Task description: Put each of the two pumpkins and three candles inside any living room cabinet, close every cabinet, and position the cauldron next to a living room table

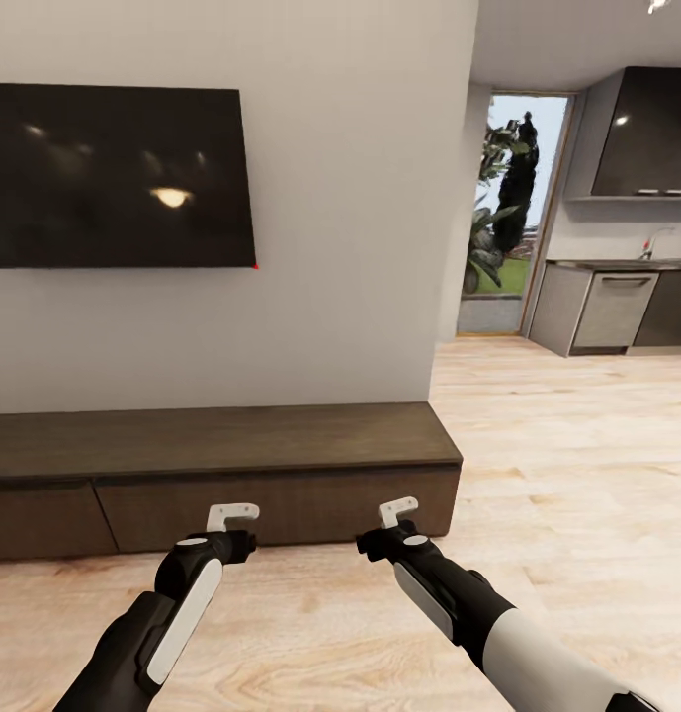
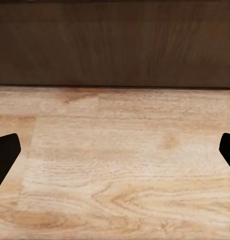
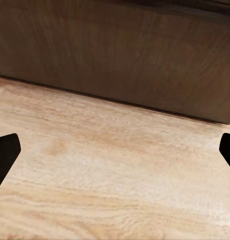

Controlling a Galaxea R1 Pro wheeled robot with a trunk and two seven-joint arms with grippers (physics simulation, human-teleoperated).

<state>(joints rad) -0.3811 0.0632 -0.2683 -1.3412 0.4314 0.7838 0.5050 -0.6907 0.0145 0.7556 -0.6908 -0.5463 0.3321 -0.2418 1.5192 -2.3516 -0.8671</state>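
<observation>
Both arms hung in front of the shut cabinet.

At upper left a wall-mounted television was dark. Below it the cabinet ran across the frame's middle, drawer fronts flush. Lower centre, the left gripper and the right gripper hovered over the wooden floor, fingers spread, grasping nothing. The kitchen lay at upper right.

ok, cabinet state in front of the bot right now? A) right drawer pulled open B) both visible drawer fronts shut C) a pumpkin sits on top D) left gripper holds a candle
B: the cabinet shows flush, closed fronts, a bare top, and the left gripper and right gripper are open and empty.
</observation>
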